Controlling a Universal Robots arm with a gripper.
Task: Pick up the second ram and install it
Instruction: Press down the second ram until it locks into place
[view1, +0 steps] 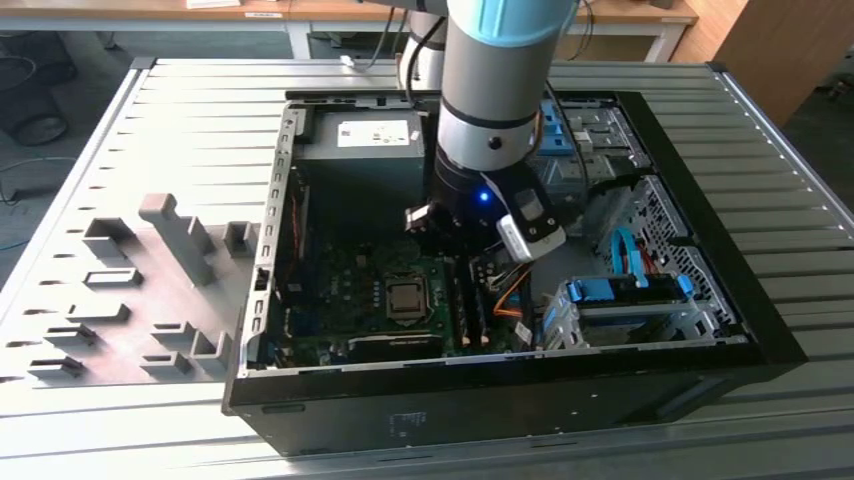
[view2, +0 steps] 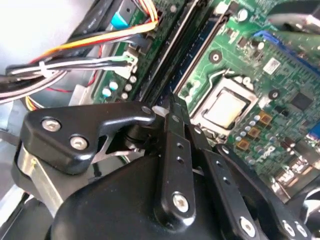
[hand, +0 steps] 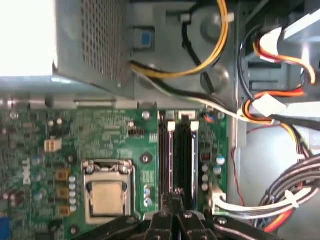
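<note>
Status: arm's down inside the open PC case (view1: 747, 330), gripper (hand: 172, 196) parked over the near end of the RAM slot bank, just beside the CPU socket (hand: 107, 192). Fingers (view2: 172, 150) are drawn tight together, no gap showing. Can't tell if they're nipping a stick's top edge or just bearing on it.

Second ram (hand: 176, 160): best guess it's the long thin dark strip in line w/ my tips, sitting on edge in the slots, parallel to its twin alongside. Can't confirm it's fully seated. White latches (hand: 171, 127) at the far end look upright-ish, not clear enough to call.

Why this pose: fingers are aligned along the slot axis so load goes straight down the stick's edge.

Materials: matte black metal fingers w/ screw heads, glossy green mobo (hand: 60, 125), bare metal CPU lid. Cable bundle (hand: 280, 200) is off to the side, clear of me.
</note>
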